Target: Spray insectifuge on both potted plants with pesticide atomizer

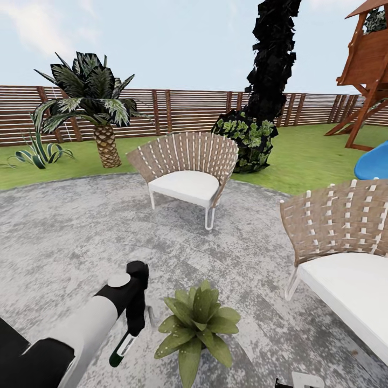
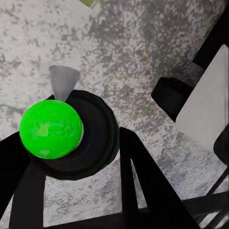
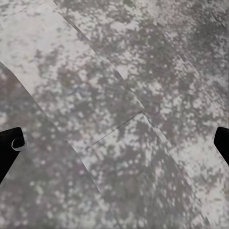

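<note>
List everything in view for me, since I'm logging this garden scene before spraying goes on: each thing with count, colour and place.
potted plant: one, green leaves, on the patio near the left tool
patio: one, speckled grey, underfoot
wicker chairs: two, tan weave with white seats, one at centre, one at right
palm: one, green fronds, brown trunk, on the lawn at left
spiky plant: one, striped green, far left
leafy bush: one, dark green, behind the centre chair
dark tree: one, black, above the bush
slat fence: one, brown, along the back
wooden play tower: one, red-brown, upper right
blue slide: one, right edge
pesticide atomizer: one, green and black with a grey nozzle, held in the left tool
left tool: black, shut on the atomizer
right tool: black fingertips wide apart above the patio
</note>
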